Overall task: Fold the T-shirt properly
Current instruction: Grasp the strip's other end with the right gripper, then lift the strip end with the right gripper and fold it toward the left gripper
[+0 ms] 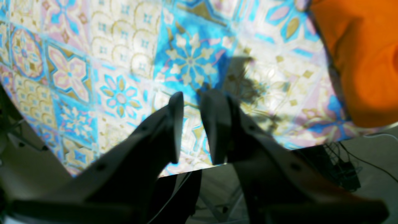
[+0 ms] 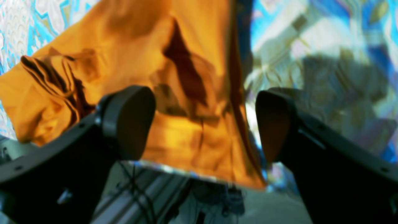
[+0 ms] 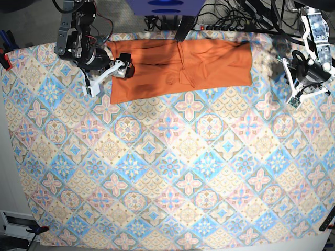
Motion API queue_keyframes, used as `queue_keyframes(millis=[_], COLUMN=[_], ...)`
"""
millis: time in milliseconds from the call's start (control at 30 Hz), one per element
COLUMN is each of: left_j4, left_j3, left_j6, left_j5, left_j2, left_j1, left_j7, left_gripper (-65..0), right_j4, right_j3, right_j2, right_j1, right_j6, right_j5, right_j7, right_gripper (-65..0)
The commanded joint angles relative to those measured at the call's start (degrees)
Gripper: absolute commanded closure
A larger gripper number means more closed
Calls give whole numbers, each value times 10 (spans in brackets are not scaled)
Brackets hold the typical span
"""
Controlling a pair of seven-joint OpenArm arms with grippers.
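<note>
Base view showed the T-shirt (image 3: pixel 180 70), plain orange, folded into a wrinkled band at the bench's (image 3: pixel 157 172) far edge. Right pincer (image 3: pixel 104 73) gaped wide over its left end, gripping nothing; left pincer (image 3: pixel 296 89) stood narrowly parted, empty.

Black curved fingers (image 2: pixel 130 121) with small screws, white-and-black arm links (image 3: pixel 306 78), dark cables

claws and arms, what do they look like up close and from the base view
Both claws have dark fingers with small screw holes, rounded and paddle-shaped on the right claw, slim and tapered on the left. In the base view, the left claw and right claw show white brackets on black-and-grey arm bodies, with thin cables running along them.
</note>
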Motion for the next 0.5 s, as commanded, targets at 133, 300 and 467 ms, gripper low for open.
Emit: queue_keyframes(millis=[133, 300, 467], left_j4=[7, 7, 7], left_j3=[-4, -4, -4], left_j6=[3, 3, 3], left_j5=[1, 22, 87], left_j2=[-9, -10, -5], left_j1=[-3, -4, -4], left_j7=[-5, -5, -27], left_gripper=[-150, -150, -150], right_j4=[-17, -43, -69], right_j3=[-43, -60, -62], right_j2=[1, 1, 0], right_j1=[-1, 3, 12], right_j6=[2, 2, 3], right_j5=[-5, -3, -3], right_j7=[35, 44, 46], right_gripper=[-517, -517, -517])
